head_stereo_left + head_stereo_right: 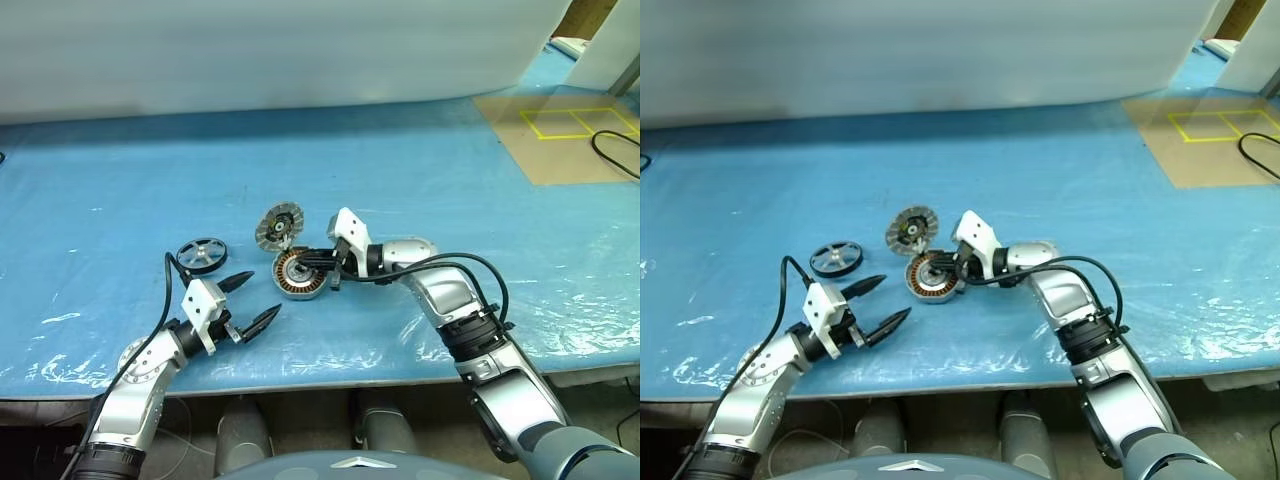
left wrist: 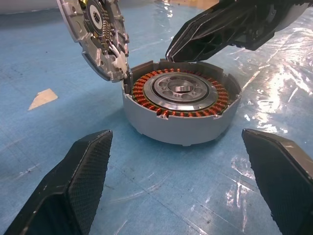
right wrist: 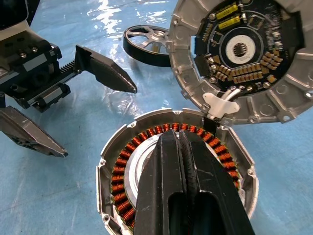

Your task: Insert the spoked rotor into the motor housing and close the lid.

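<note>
The wheel (image 1: 201,254) (spoked rotor) lies flat on the blue sheet, not yet in the motor, just ahead of the left hand (image 1: 248,301) and well to the left of the motor case (image 1: 298,274). The case sits open w/ copper coils showing round a pale centre. Its lid (image 1: 278,226) stands tipped up at the far rim, apparently hinged or wired there, inner circuit side facing the case.

Left hand: released, fingers spread wide, nothing in them, pointing toward the case. Right hand (image 3: 184,161): clenched, fingers pressed together w/ nothing between them, tips over the case's coils near the centre.

Step in hand, as I judge it: fetch the wheel. Left hand is closer & already spread, so it's the natural one. Grip the wheel by its dark rim, not the spokes; it lies flat, so a finger must get under an edge or pinch across the rim. Right hand should clear off the case first, else the wheel has no way in. Keep the wheel level when lowering, centred on the pale hub. Watch the lid: a knock may drop it shut early.

Room: plenty of bare bench (image 1: 120,190) to the left & beyond. Front edge of the bench is near the left hand, so drag nothing that way. Tan mat (image 1: 560,140) w/ yellow squares and a black cable lie far right, out of the way.
</note>
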Robot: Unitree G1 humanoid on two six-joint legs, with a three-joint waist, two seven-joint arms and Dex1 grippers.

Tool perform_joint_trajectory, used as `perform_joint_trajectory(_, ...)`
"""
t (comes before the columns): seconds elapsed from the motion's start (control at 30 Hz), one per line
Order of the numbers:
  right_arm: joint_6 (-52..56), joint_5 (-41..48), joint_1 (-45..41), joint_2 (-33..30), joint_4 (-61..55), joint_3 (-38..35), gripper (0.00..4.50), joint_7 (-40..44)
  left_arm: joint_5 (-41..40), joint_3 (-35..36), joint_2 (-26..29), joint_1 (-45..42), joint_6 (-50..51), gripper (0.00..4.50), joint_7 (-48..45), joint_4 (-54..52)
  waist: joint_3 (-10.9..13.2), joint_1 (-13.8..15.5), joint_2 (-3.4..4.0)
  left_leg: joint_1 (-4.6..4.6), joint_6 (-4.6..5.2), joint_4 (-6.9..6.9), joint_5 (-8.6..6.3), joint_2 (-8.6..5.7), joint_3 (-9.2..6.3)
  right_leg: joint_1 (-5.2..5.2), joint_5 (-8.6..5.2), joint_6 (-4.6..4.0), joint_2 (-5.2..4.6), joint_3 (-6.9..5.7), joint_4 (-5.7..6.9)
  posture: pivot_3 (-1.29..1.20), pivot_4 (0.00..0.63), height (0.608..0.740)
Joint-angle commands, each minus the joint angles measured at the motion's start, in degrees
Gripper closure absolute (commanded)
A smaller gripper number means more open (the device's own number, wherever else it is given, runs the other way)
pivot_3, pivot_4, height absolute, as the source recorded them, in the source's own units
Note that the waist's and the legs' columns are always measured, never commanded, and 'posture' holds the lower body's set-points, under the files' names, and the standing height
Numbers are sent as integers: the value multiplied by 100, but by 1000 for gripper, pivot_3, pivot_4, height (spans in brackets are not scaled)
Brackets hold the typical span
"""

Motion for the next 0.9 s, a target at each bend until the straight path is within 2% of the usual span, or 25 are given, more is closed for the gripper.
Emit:
perform_joint_trajectory(0.03,-69,-46,-71,74,-124,82,4464,-65,-6,-25,-2,-18,-35,0,13,-137,0,2,0,0,0,0,0,0,0,0,0,0,0,0,0,0,150,740)
perform_joint_trajectory(0.9,-39,-332,-19,-152,13,449,4464,101,-33,-11,-4,-66,40,0,43,-237,0,3,0,2,0,1,0,-1,0,2,0,0,0,0,1,0,150,740)
